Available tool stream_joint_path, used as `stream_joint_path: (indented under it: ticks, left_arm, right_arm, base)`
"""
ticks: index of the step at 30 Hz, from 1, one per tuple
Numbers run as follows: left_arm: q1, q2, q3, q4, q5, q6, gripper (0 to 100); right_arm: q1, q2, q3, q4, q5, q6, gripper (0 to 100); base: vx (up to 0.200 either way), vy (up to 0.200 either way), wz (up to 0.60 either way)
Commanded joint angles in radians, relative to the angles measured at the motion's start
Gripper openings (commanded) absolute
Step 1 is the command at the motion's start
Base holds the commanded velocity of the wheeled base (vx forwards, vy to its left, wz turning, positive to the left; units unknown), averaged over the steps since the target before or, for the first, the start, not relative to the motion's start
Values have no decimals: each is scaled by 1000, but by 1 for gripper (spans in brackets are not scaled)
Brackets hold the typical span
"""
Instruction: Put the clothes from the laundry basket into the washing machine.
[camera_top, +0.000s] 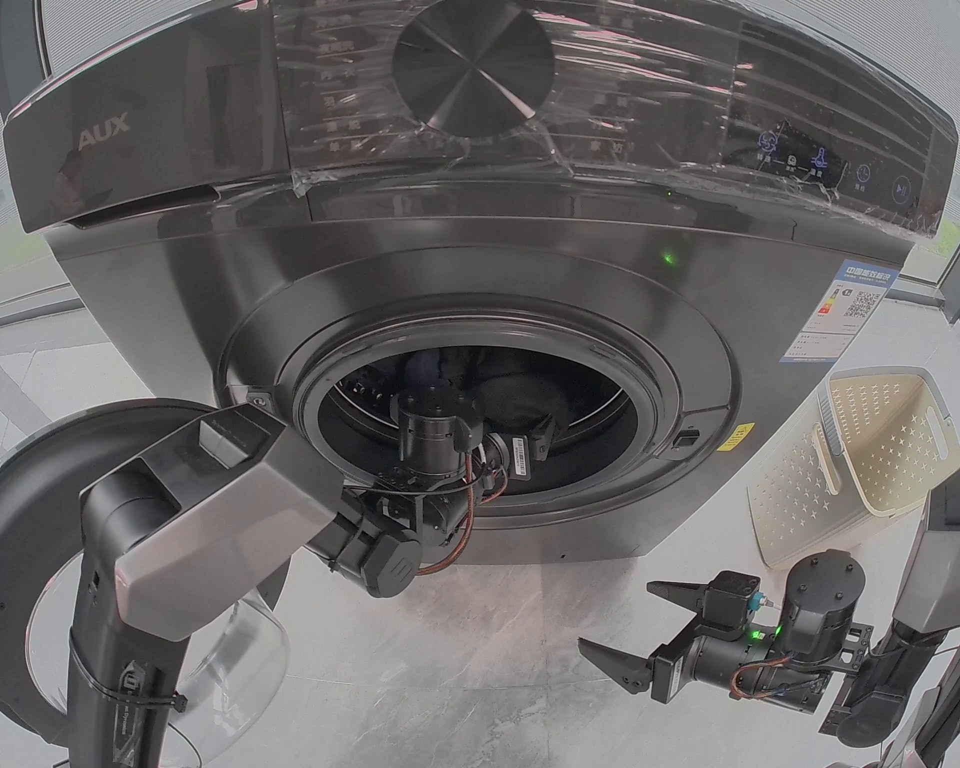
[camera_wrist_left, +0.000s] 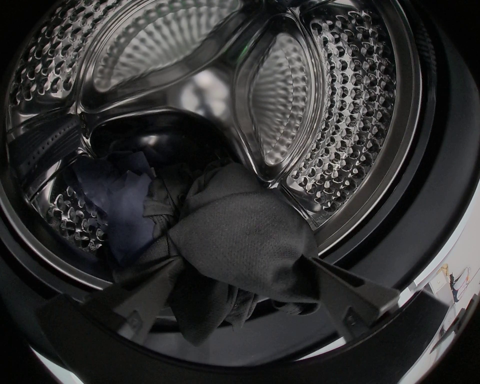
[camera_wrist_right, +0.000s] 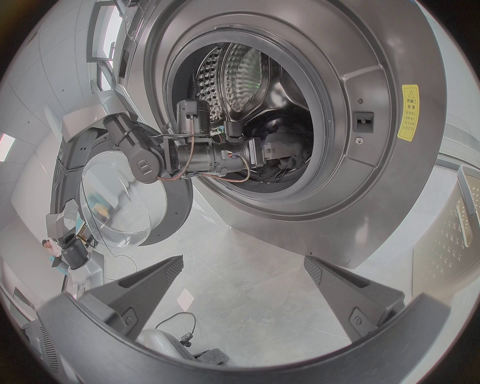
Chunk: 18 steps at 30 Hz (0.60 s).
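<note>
The washing machine (camera_top: 700, 330) stands with its round opening facing me. My left gripper (camera_wrist_left: 240, 260) is inside the drum (camera_wrist_left: 350, 100), open, its fingers (camera_wrist_left: 345, 295) spread to either side of a dark grey garment (camera_wrist_left: 235, 220) that lies bunched at the drum's bottom. A blue garment (camera_wrist_left: 125, 195) sits behind it. The left arm (camera_top: 440, 450) passes through the opening, as the right wrist view shows (camera_wrist_right: 200, 155). My right gripper (camera_top: 616, 616) hangs open with nothing in it, low over the floor in front of the machine. The cream laundry basket (camera_top: 870, 450) stands upright by the machine's right side.
The machine's door (camera_top: 60, 500) is swung open to the left, its glass bowl (camera_wrist_right: 120, 200) facing out. Pale tiled floor (camera_top: 500, 650) stretches in front of the machine. A cable and a small device (camera_wrist_right: 175, 335) lie on the floor below the right gripper.
</note>
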<state>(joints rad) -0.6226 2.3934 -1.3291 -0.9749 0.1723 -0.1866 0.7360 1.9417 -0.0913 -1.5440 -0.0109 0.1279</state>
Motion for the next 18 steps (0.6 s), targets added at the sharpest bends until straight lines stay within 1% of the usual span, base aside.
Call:
stream_joint_path:
  ticks: [1,6,7,8,9,11,12,15,18]
  left_arm:
    - [6,81,-73,5,-4,12,0]
    - [14,118,-128,7,-5,12,0]
    - [24,135,-166,10,-1,10,0]
    - [24,138,-176,12,1,10,0]
    - [30,155,-223,21,10,9,0]
    - [30,155,-229,22,10,9,0]
    - [55,171,-306,28,24,6,0]
    - [76,224,-436,-5,70,4,0]
    - [89,240,-515,-10,75,4,0]
  right_arm:
    - [6,11,-1,-1,-1,1,100]
    - [11,13,1,-2,-1,4,100]
    - [13,14,-1,-2,-1,4,100]
    - [13,14,-1,-2,-1,4,100]
    - [13,19,-2,-2,-1,4,100]
    - [13,19,-2,-2,-1,4,100]
    - [13,26,-1,-2,-1,4,100]
    - [11,26,1,-2,-1,6,100]
    - [13,26,-1,-2,-1,6,100]
  base:
    - [0,0,0]
    - [0,0,0]
    - [0,0,0]
    - [0,0,0]
    - [0,0,0]
    - [0,0,0]
    - [0,0,0]
    - [0,0,0]
    - [0,0,0]
